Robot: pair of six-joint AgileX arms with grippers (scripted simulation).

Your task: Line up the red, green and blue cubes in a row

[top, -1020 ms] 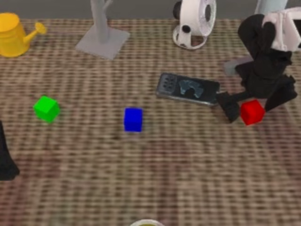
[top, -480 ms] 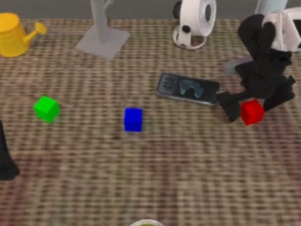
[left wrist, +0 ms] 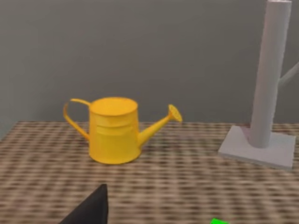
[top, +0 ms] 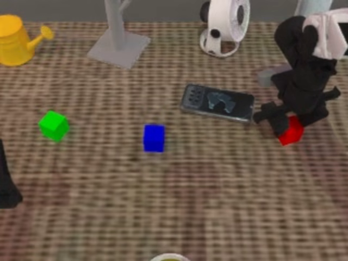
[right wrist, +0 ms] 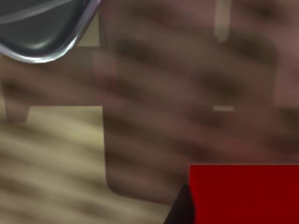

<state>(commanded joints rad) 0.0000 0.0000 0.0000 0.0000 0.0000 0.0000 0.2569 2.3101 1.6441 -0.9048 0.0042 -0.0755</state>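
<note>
The red cube (top: 294, 135) lies at the right of the table, just right of the phone, and my right gripper (top: 292, 123) is down over it, shut on it with a finger on each side. In the right wrist view the red cube (right wrist: 243, 193) fills the near corner beside a dark finger (right wrist: 180, 211). The blue cube (top: 154, 138) rests near the middle. The green cube (top: 54, 125) sits at the left, and a sliver of it (left wrist: 216, 221) shows in the left wrist view. My left gripper (top: 6, 190) is parked open at the left edge.
A dark phone (top: 217, 103) lies flat left of the red cube. Along the back stand a yellow watering can (top: 13, 39), a grey stand (top: 118, 46) and a white fan (top: 224, 27). A round rim (top: 168, 257) pokes in at the front edge.
The right gripper's fingers have drawn in from either side of the red cube and now press against it, covering part of it. The cubes and the left arm stayed put.
</note>
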